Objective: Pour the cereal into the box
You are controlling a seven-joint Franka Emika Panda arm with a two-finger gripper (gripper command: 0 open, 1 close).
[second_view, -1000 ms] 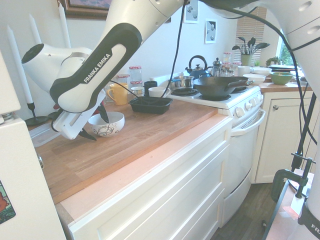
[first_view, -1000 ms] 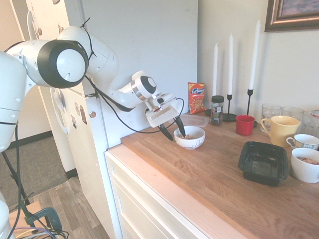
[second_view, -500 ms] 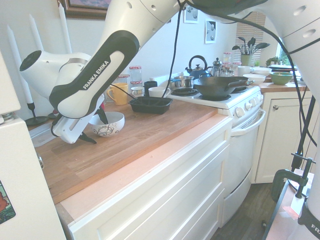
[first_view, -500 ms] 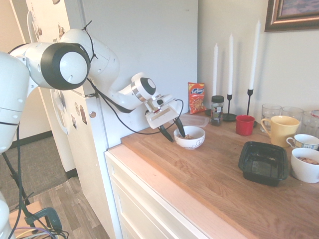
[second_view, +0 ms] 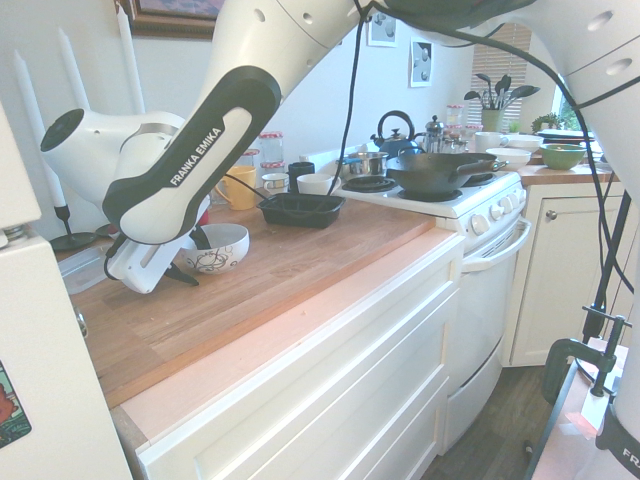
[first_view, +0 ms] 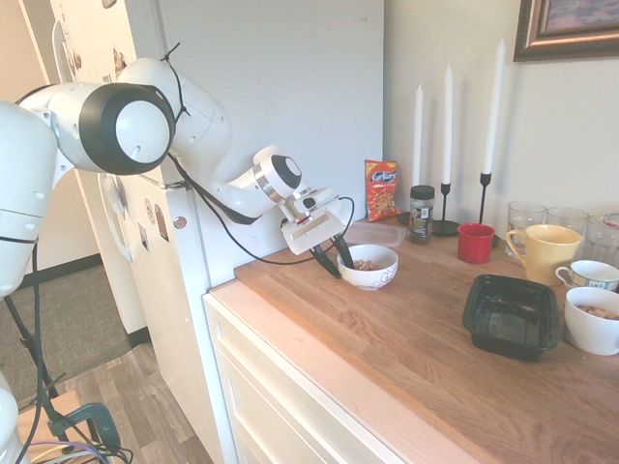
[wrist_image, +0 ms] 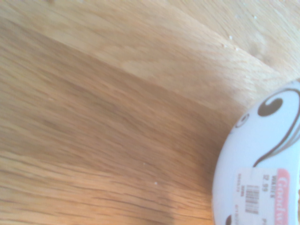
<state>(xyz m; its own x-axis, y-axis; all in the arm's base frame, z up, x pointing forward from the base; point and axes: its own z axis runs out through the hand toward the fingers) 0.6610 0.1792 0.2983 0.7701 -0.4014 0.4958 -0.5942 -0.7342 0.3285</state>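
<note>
The bowl (first_view: 368, 275) is reached by the gripper (first_view: 335, 259) at the fridge end of the wooden top (first_view: 426, 329). The two fingers are held apart, so the gripper is seen open, with the bowl's side between them. One finger is dipped inside the bowl and one is kept outside. Whether the side is touched cannot be told.

The cereal (first_view: 364, 264) is held in the bowl, in a small light-brown heap. The box (first_view: 511, 317) is set on the same top, well apart from the bowl. It is black, and no cereal can be seen in it. Near it, a white cup (first_view: 592, 329) is filled with brown bits.

Behind the bowl, a flat clear tub (first_view: 379, 234), a red snack bag (first_view: 382, 189) and a dark jar (first_view: 421, 215) are placed. A red cup (first_view: 475, 243) and a yellow mug (first_view: 548, 253) are set further along. In the wrist view, curly dark lines are shown on the bowl, and a price sticker (wrist_image: 260, 197) is stuck on its side. Tiny crumbs (wrist_image: 230, 46) are dotted on the wood.
</note>
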